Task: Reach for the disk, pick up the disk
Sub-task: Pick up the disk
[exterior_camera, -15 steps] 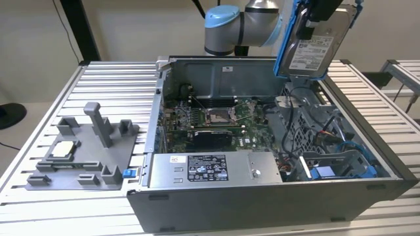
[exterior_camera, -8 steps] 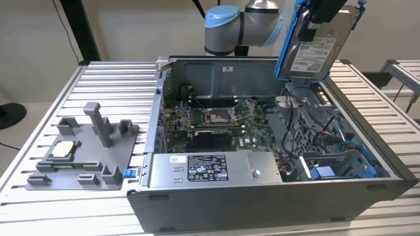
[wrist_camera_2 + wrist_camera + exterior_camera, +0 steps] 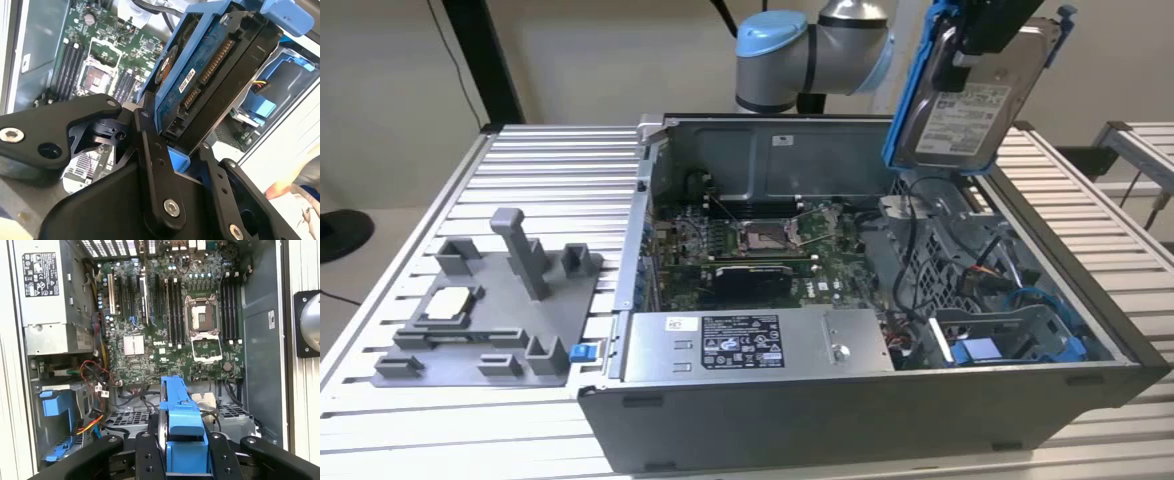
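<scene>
1. Slatted metal worktop (image 3: 520, 160) carries one open computer case (image 3: 854, 400) and, toward the exterior view's left, one grey fixture tray (image 3: 494, 320).
2. One gripper (image 3: 182, 150) hangs above the case; its fingers (image 3: 155, 170) are closed on the disk (image 3: 967, 95), clamping its two broad faces.
3. One disk, lifted clear above the case's far corner in the exterior view, stands nearly upright with its long axis close to vertical, its white label facing the camera.
4. In the second wrist view its connector edge (image 3: 207, 70) shows; its blue bracket (image 3: 182, 415) sits between the fingers in the first wrist view.
5. One motherboard (image 3: 180, 315) lies inside the case below.
</scene>
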